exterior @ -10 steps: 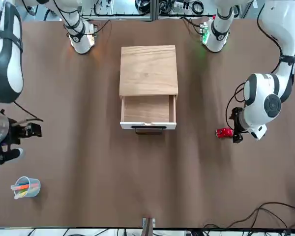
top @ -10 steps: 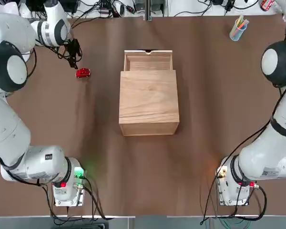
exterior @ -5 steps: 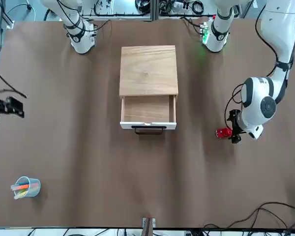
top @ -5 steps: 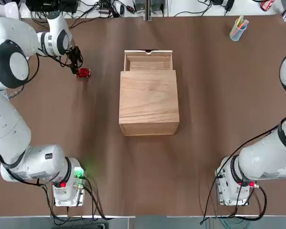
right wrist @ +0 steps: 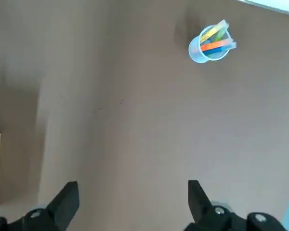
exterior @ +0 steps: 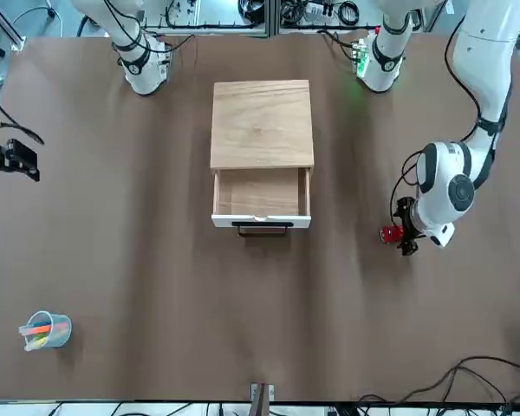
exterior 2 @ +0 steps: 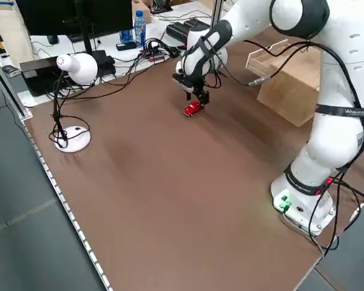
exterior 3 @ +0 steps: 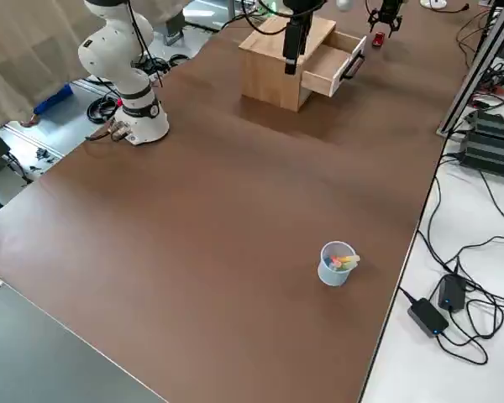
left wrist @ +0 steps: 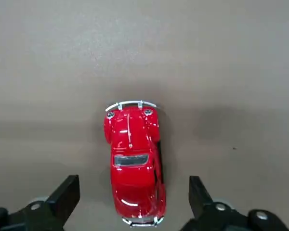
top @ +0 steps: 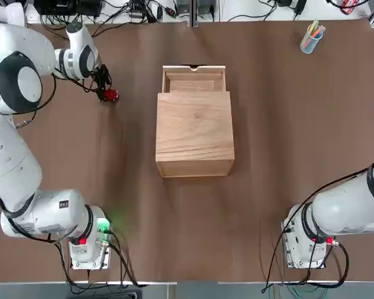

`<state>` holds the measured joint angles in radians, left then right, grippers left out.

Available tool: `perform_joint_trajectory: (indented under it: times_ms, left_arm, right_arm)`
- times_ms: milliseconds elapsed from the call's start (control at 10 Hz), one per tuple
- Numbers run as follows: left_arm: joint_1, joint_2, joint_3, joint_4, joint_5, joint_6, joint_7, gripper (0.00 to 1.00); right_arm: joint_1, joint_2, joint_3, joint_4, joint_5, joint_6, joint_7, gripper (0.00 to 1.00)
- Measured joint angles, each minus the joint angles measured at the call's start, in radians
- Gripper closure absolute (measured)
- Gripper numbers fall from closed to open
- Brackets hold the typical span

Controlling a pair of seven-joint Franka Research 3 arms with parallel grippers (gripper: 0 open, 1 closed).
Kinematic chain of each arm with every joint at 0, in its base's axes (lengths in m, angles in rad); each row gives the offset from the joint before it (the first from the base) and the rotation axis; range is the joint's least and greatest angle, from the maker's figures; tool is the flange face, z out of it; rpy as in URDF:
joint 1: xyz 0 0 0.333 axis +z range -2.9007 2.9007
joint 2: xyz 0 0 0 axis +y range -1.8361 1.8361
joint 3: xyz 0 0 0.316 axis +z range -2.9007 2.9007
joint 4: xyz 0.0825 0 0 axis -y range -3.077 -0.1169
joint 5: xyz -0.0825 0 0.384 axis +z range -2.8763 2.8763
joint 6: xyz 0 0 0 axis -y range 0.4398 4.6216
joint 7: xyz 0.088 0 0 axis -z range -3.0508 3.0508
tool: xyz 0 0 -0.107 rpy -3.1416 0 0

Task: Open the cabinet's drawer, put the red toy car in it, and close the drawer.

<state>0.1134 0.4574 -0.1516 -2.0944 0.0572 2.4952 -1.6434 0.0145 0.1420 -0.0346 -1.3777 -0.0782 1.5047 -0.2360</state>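
Red toy car (left wrist: 136, 168) between the open left gripper's (left wrist: 134, 204) fingers, on tabletop (left wrist: 241, 125)

Top view: straight down from overhead, facing my way, whole cabinet (top: 195, 128) in. Front view: across the table, facing me, same cabinet. Side views: raised, diagonal down, one per side; both catch cabinet and red car (exterior 2: 193, 108). Wrist views: close, looking past my fingers; left fills with car, right shows pen cup (right wrist: 202, 50).
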Motion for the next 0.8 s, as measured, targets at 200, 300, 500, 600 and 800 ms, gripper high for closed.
perform_joint_trajectory:
  times_ms: [200,300,500,600,800]
  left_arm:
    - [0.0,0.006,0.0,0.0,0.011,0.006,0.0,0.04]
    - [0.0,0.01,0.0,0.0,0.014,0.015,-0.001,0.07]
    - [0.0,0.013,0.0,0.0,0.015,0.018,-0.006,0.32]
    - [0.0,0.013,0.0,0.0,0.015,0.018,-0.008,0.46]
    - [-0.001,0.011,0.0,0.002,0.015,0.019,-0.01,0.56]
  right_arm:
    - [0.017,-0.028,-0.026,-0.029,0.005,0.002,0.003,0.0]
    - [0.039,-0.039,-0.057,-0.047,0.019,0.011,0.003,0.0]
    - [0.057,-0.055,-0.084,-0.104,0.028,0.063,0.003,0.0]
    - [0.062,-0.061,-0.096,-0.129,0.044,0.082,0.003,0.0]
    - [0.067,-0.064,-0.115,-0.14,0.073,0.088,0.002,0.0]
